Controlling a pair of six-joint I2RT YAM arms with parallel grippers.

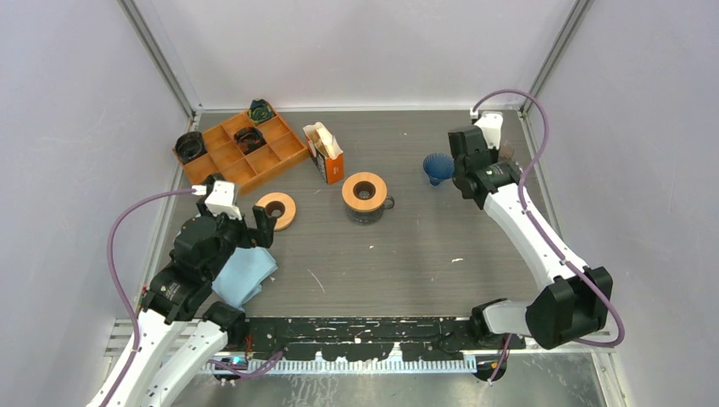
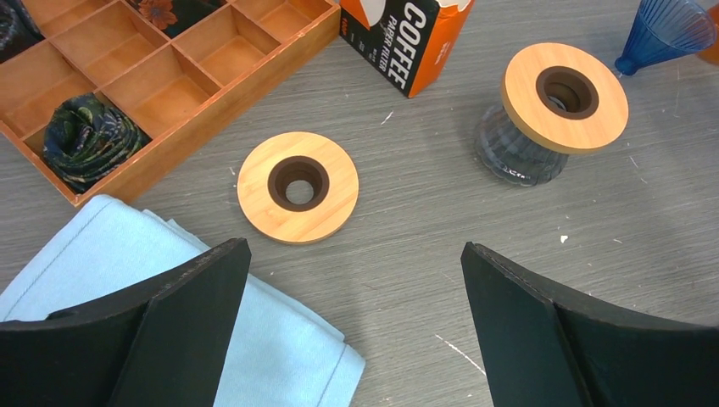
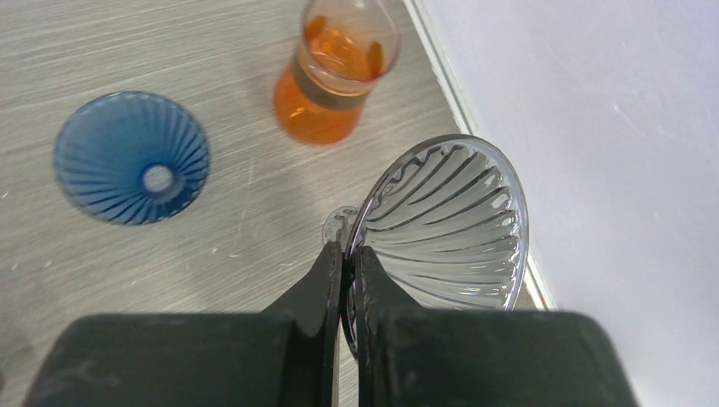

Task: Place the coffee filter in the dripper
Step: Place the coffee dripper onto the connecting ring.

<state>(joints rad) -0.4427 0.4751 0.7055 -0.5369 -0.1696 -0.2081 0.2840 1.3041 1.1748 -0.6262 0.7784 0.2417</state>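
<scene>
Clamping the rim of the clear ribbed glass dripper (image 3: 449,225), my right gripper (image 3: 346,253) is pinching it with the jaws nearly together, one finger inside the cone and one outside. It is working by the far right wall, beside the orange glass vessel (image 3: 335,76) and the blue dripper (image 3: 131,157). My left gripper (image 2: 353,248) is hanging fully spread and empty above the blue cloth (image 2: 254,339).

I am judging this as the fetching step. The dripper is probably needing a seat on the wooden-collared glass server (image 2: 564,97) before any filter goes in.

The white paper filters (image 1: 319,132) are standing in the coffee filter box (image 2: 407,38), well apart from both grippers.
</scene>
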